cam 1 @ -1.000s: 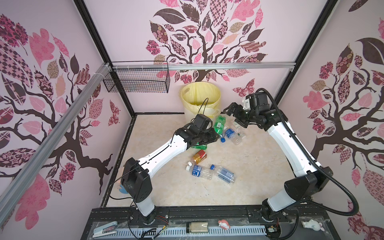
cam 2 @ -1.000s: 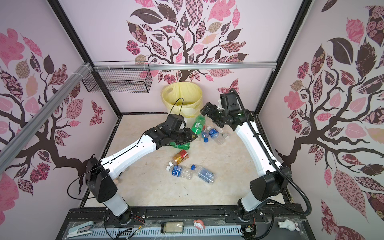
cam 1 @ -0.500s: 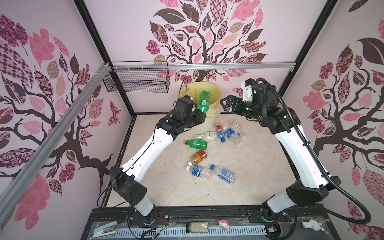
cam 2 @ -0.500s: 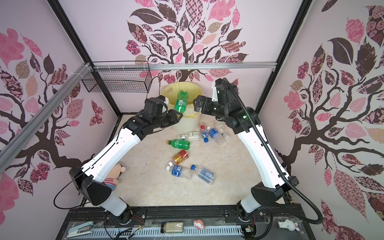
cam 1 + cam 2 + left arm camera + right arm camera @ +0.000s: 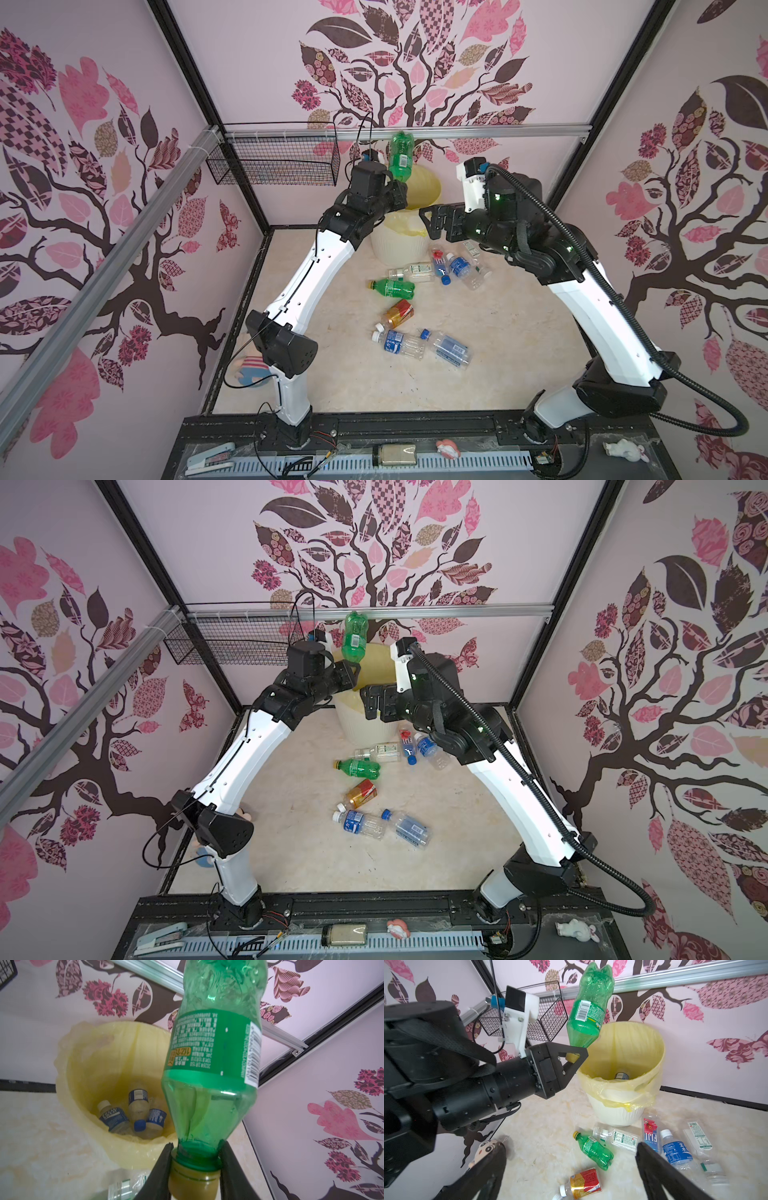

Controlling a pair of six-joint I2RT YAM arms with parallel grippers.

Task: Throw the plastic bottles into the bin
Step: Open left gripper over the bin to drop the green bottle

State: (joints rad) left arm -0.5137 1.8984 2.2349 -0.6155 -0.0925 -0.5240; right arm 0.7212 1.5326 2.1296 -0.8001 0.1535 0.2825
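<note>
**Progress.** By my count the job is under halfway, with one bottle in transit.

**Item in hand.** Crumpled green plastic bottle with a yellow cap [image 5: 214, 1053]. My left gripper [image 5: 197, 1145] is clenched on its neck and cap, base pointing up. In the right wrist view it hangs above the left rim of the bin, not over the middle of the mouth. I judge it needs a little more reach before I let go.

**Right gripper** [image 5: 571, 1147]. Jaws spread wide and holding nothing, raised beside the bin and above the floor litter.

**Container 1.** Cream-white ribbed round plastic bin [image 5: 612, 1109] lined with a translucent yellow bag, standing at the back wall. At the bottom, in the left wrist view:
- three clear bottles with blue labels [image 5: 113, 1115]
- I can see no others there, though the held bottle hides part of the bottom

**Container 2.** Black wire mesh basket [image 5: 274, 164] hung on the rail. I see no bottle in it, and it is not the target.

**Left on the floor.** About nine, as far as I can count:
- second green bottle [image 5: 392, 288]
- amber bottle with a red label [image 5: 398, 313]
- two clear blue-labelled bottles at the front [image 5: 401, 344]
- a cluster of clear bottles just beside the foot of the bin [image 5: 459, 266], partly under my right arm
</note>
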